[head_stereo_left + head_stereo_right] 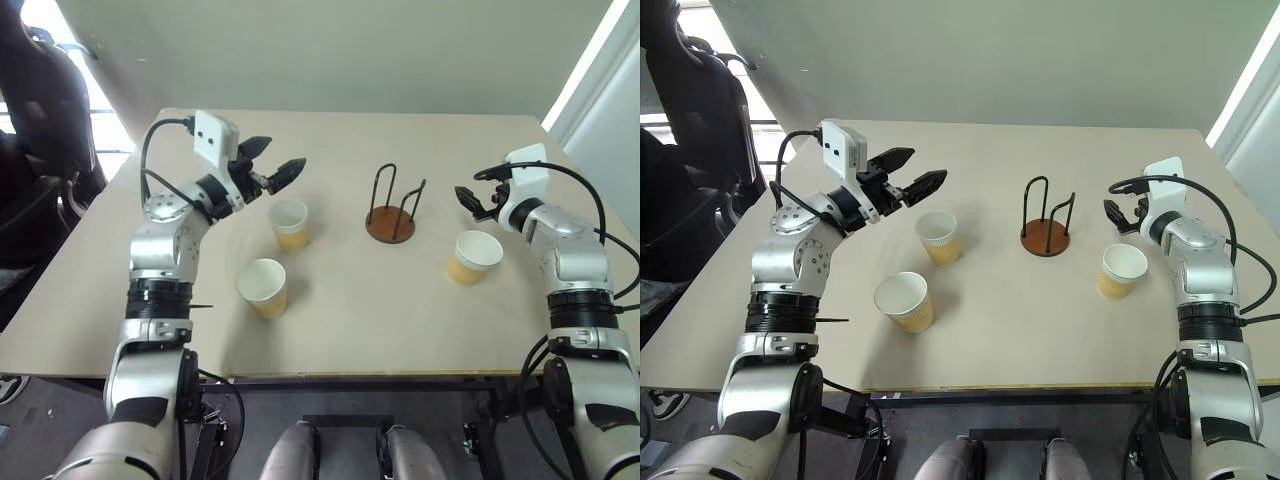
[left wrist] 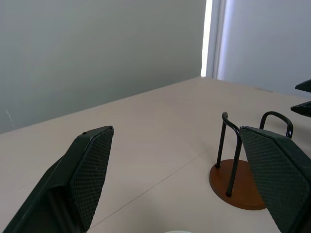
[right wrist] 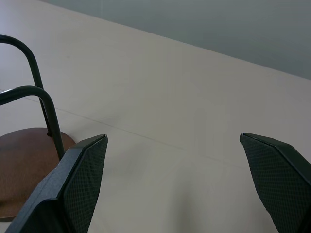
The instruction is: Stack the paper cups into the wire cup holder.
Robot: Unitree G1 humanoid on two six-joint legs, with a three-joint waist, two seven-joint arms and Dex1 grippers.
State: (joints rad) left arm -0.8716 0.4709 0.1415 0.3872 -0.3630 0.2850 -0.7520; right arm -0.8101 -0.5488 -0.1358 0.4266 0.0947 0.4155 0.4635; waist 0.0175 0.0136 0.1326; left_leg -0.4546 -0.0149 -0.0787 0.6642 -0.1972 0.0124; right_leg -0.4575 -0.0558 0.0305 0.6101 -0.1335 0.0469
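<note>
Three paper cups (image 1: 289,223) (image 1: 262,287) (image 1: 474,257) upright and apart on the desk (image 1: 340,310), wire cup holder (image 1: 391,207) empty between them. Left hand (image 1: 272,165) wide open, empty, above the cup nearest it. Right hand (image 1: 468,201) likewise wide open, holding nothing, beside the holder.

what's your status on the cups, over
Both end effectors, left and right, open, empty. Three paper cups upright on table, wire cup holder empty. Nothing in the way.
</note>
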